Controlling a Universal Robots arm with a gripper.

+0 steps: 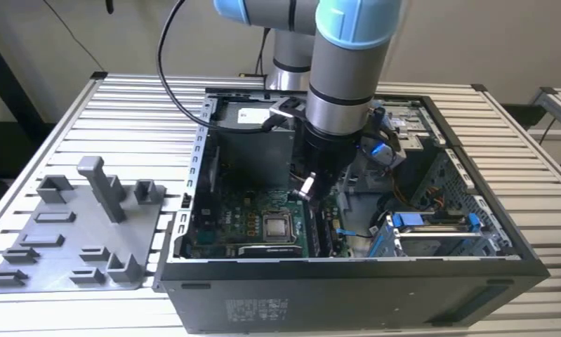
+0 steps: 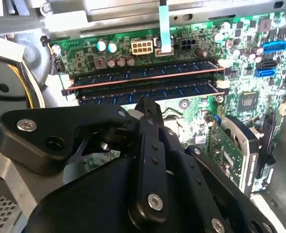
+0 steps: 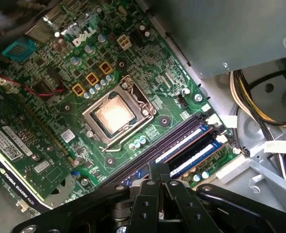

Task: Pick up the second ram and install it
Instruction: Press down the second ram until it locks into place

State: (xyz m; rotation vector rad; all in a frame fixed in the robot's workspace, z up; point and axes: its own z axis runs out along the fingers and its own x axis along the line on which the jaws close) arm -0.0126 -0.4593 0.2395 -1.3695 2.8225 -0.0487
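Two long dark blue-green memory sticks lie side by side in the motherboard's slots. The second ram (image 2: 181,90) is the one nearer my gripper (image 2: 145,103), and it sits level in its slot next to the other stick (image 2: 143,76). My black fingers are shut together with nothing between them, and their tip is right over the second ram's middle. In the first wrist view the gripper (image 3: 158,170) hangs over the same slots (image 3: 186,145). In the exterior view the gripper (image 1: 307,188) reaches down into the open computer case (image 1: 355,270).
A grey holder plate (image 1: 74,232) with upright posts lies on the slatted table at the exterior view's left. Inside the case are the processor socket (image 3: 114,114), a graphics card (image 3: 21,155), the power supply (image 1: 247,119), a drive cage (image 1: 430,232) and loose cables (image 3: 259,97).
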